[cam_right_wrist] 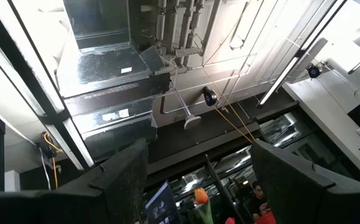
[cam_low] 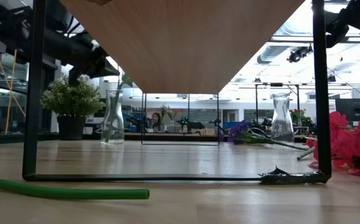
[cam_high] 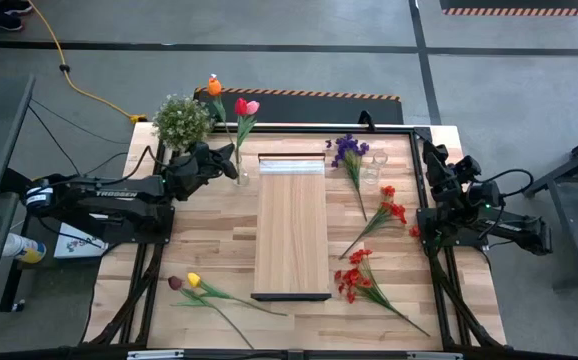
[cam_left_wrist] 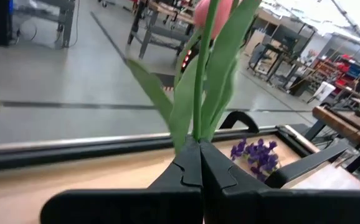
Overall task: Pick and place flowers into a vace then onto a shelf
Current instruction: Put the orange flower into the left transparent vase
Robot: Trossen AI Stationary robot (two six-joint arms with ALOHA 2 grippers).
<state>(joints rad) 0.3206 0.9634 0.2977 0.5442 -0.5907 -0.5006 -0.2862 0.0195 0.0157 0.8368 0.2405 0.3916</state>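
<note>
My left gripper (cam_high: 229,163) is at the table's far left and is shut on an orange tulip (cam_high: 214,86), beside red and pink ones (cam_high: 246,107). Its stem runs down toward a clear glass vase (cam_low: 113,118); whether it reaches inside it I cannot tell. In the left wrist view the pink bloom (cam_left_wrist: 212,9) and the green leaves rise above the shut fingers. The shelf (cam_high: 291,225) stands in the table's middle. My right gripper (cam_right_wrist: 198,180) is open at the table's right edge, pointing upward with nothing between its fingers. My left gripper pinches the orange tulip's green stem (cam_left_wrist: 197,132) between its two fingers, below the leaves. The fingers come about level from the table's left and lie across the stem. The blooms stand upright above the fingers.
A bushy potted plant (cam_high: 181,121) stands just behind my left gripper. A second glass vase (cam_high: 372,165), a purple sprig (cam_high: 349,150) and red sprays (cam_high: 389,210) (cam_high: 359,280) lie right of the shelf. Yellow and dark tulips (cam_high: 189,283) lie near left.
</note>
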